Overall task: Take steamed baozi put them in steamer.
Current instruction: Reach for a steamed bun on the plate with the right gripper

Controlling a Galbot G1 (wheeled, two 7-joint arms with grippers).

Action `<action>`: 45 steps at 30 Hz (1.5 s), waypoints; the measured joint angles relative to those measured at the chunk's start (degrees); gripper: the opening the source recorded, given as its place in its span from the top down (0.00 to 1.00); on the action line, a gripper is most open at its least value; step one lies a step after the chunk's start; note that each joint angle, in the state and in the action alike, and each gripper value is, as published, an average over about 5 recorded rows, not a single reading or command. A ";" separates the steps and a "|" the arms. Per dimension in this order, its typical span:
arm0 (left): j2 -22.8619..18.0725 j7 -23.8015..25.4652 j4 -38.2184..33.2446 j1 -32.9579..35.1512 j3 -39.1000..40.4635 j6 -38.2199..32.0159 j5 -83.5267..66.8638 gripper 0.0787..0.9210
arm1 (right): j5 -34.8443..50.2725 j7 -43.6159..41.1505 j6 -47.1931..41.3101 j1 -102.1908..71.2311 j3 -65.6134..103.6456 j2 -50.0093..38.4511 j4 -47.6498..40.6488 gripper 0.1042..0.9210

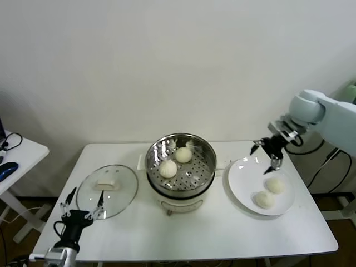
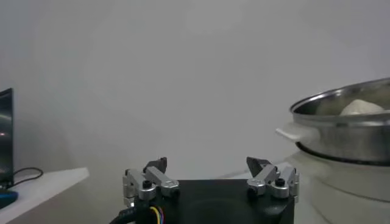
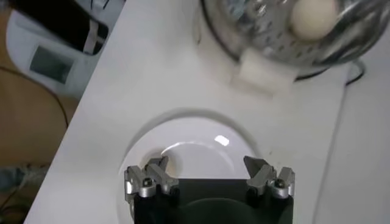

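Note:
Two cream-white baozi [image 1: 168, 167] [image 1: 183, 154] lie in the shiny steel steamer [image 1: 207, 154] on its white cooker base at the table's middle. Two more baozi [image 1: 274, 184] [image 1: 264, 199] lie on a white plate [image 1: 240, 179] at the right. My right gripper [image 1: 265, 153] is open and empty, hovering above the plate's far edge; its wrist view shows the plate [image 3: 201, 137] below the jaws and one baozi [image 3: 312, 17] in the steamer [image 3: 268, 30]. My left gripper [image 1: 82, 204] is open and empty, raised above the table's front left; its wrist view shows the steamer [image 2: 341, 131].
A flat glass lid [image 1: 125, 192] with a pale knob lies on the table left of the steamer, just beyond my left gripper. A white side table with a cable and a blue object [image 1: 6, 169] stands at far left. The wall is close behind.

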 measured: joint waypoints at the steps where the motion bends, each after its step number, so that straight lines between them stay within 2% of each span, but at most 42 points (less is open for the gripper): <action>1: -0.09 0.00 0.05 0.11 -0.10 -0.03 0.06 0.12 | -1.59 -0.05 0.34 -2.18 1.83 -0.52 -0.12 0.12; 8: -0.90 0.04 0.31 0.39 -0.18 -0.13 0.73 0.12 | -9.76 0.12 1.93 -14.32 11.41 -2.43 -1.61 0.12; 17: -1.53 0.05 0.97 0.61 -0.37 -0.13 1.43 0.12 | -15.53 1.40 3.13 -22.46 17.21 -0.73 -5.05 0.12; 42: -1.57 -0.03 2.59 0.20 -0.97 -0.33 1.44 0.12 | -19.90 2.04 4.19 -27.42 19.61 7.65 -13.11 0.12; 45: -1.57 -0.03 2.61 0.03 -0.90 -0.31 1.48 0.12 | -19.89 2.07 4.21 -27.47 19.77 8.02 -13.27 0.15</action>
